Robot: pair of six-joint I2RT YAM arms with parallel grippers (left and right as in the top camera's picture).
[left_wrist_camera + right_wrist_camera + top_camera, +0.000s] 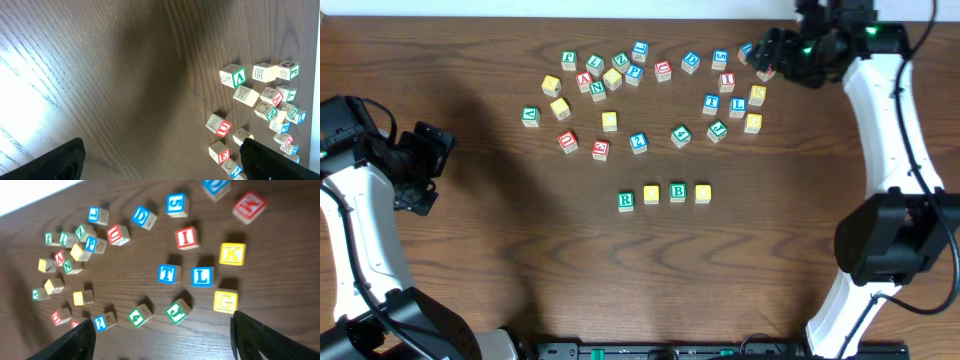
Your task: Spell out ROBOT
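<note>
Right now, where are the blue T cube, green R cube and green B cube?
blue T cube [168, 273], right wrist view, top face.
green R cube [626, 200], overhead view, top face.
green B cube [678, 193], overhead view, top face.

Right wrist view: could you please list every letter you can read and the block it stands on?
"T", blue, on the T cube
"L", blue, on the L cube
"I", red, on the I cube
"U", red, on the U cube
"D", blue, on the D cube
"K", on the yellow K cube
"G", on the yellow G cube
Remaining cubes: too tilted or blurred to read.
</note>
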